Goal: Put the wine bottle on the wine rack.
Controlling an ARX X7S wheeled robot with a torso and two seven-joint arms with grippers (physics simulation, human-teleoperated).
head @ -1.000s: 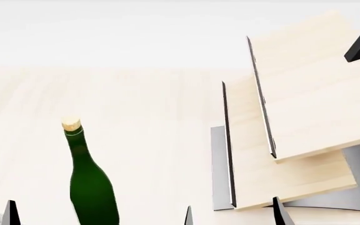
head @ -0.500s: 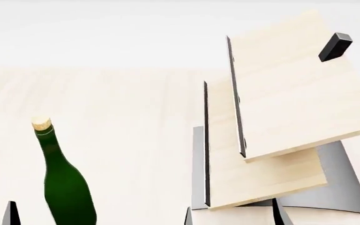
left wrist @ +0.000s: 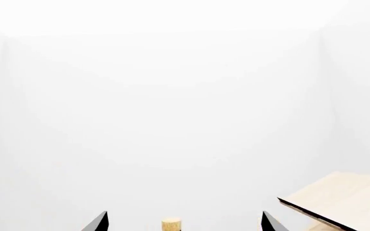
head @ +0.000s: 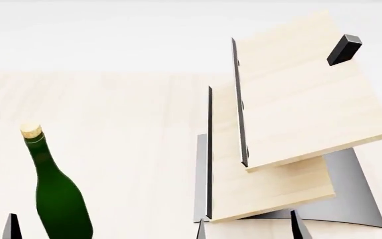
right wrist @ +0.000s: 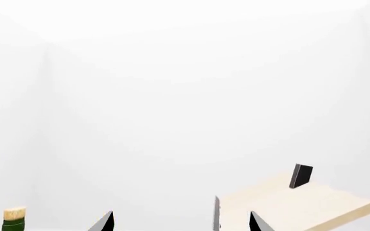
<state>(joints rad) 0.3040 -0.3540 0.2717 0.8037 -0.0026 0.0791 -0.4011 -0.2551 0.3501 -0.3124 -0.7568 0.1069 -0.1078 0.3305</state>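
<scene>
Both my grippers, left gripper [left wrist: 183,222] and right gripper [right wrist: 179,222], spread wide, empty; wine bottle [head: 57,199] upright, well apart from wine rack [head: 277,134].

Dark green wine bottle [head: 59,201], tan cork; pale wood wine rack [head: 290,119], grey base.

No readable text or labels appear anywhere.

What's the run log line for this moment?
wine bottle: upright, ungrasped | wine rack: empty, right of it | left fingers: apart | right fingers: apart
</scene>
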